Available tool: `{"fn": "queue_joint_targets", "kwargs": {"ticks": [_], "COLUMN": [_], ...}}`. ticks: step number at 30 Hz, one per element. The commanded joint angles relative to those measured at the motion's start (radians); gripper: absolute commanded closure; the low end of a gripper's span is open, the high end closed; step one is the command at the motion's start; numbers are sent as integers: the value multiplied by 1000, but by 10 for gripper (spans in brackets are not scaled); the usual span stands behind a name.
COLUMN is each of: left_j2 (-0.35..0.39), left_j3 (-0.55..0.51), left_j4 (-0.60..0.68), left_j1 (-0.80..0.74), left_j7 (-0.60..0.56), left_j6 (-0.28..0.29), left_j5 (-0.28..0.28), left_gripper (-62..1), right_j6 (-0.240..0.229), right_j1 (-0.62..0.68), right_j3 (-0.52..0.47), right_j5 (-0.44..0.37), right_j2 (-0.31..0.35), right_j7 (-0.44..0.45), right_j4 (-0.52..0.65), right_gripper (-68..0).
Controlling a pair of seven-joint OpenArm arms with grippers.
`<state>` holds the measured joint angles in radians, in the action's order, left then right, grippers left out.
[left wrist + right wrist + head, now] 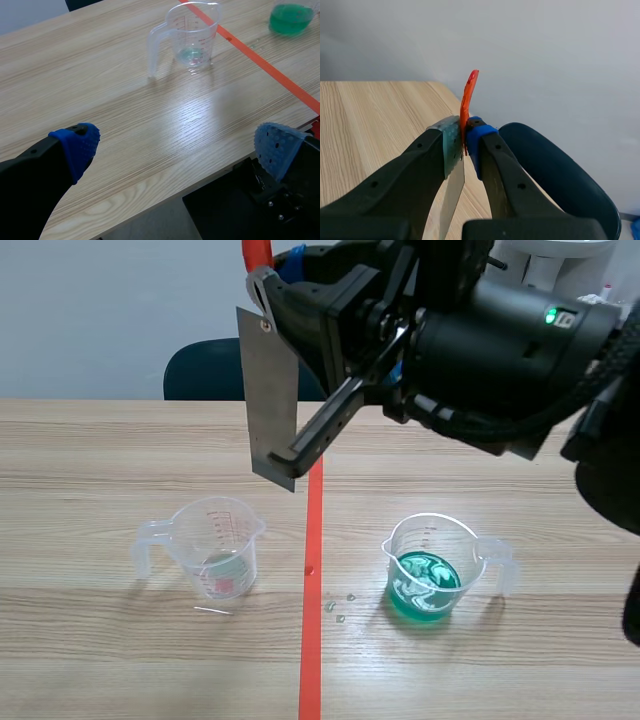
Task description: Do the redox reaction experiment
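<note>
My right gripper (465,141), raised high over the middle of the table, has its two fingers pinching a thin grey rectangular metal sheet (272,390) together with the orange-red strap (468,95) at the sheet's top end; the sheet hangs upright in the air, well above the pale wooden table (100,460) and touching neither cup; below it the orange-red tape line (311,560) runs away across the wood; left of that line stands a clear plastic measuring cup (215,545) with a handle, holding only a faint greenish trace at its bottom; right of the line, well apart from the first, stands a second clear plastic measuring cup filled partway with green liquid (428,570), its handle turned away from the tape; a few small clear specks (340,606) lie on the wood between the tape and the green-filled cup; my left gripper (180,150) hovers over the table's near edge with its blue-padded fingers (80,147) spread wide and nothing between them; from its camera I see the near-empty cup ahead of the gripper and the green-filled one farther off, beyond the tape; a dark blue chair (200,370) stands behind the table's far edge.
</note>
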<state>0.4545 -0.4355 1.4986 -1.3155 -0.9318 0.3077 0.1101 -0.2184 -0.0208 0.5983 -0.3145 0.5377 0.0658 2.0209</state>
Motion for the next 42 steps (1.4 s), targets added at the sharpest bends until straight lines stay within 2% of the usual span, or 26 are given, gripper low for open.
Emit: {"fn": "queue_joint_targets", "kwargs": {"ticks": [1, 6, 15, 22, 31, 38, 42], "left_j2": [-5, -5, -5, -5, -5, -5, -5], "left_j3": [-5, -5, -5, -5, -5, -5, -5], "left_j4": [7, 7, 7, 7, 7, 7, 7], "left_j1": [-1, -1, -1, -1, -1, -1, -1], "left_j7": [-14, -14, -14, -14, -14, -14, -14], "left_j6": [-1, -1, -1, -1, 0, 1, 1], "left_j5": [8, 8, 8, 8, 8, 8, 8], "left_gripper": [-623, -623, -623, -623, -623, -623, -623], "right_j6": [2, -54, -78, -174, -176, -176, -177], "right_j1": [-40, -105, -146, -187, -245, -248, -257], "right_j3": [9, 59, 87, 110, 135, 137, 156], "right_j5": [-7, -8, -7, -7, -7, -6, -3], "right_j2": [-10, -37, -120, -156, -211, -272, -286], "right_j7": [16, 10, 3, 3, 3, 1, -18], "right_j4": [-7, -63, -127, -175, -262, -348, -367], "right_gripper": [-13, -13, -13, -13, -13, -13, -13]}}
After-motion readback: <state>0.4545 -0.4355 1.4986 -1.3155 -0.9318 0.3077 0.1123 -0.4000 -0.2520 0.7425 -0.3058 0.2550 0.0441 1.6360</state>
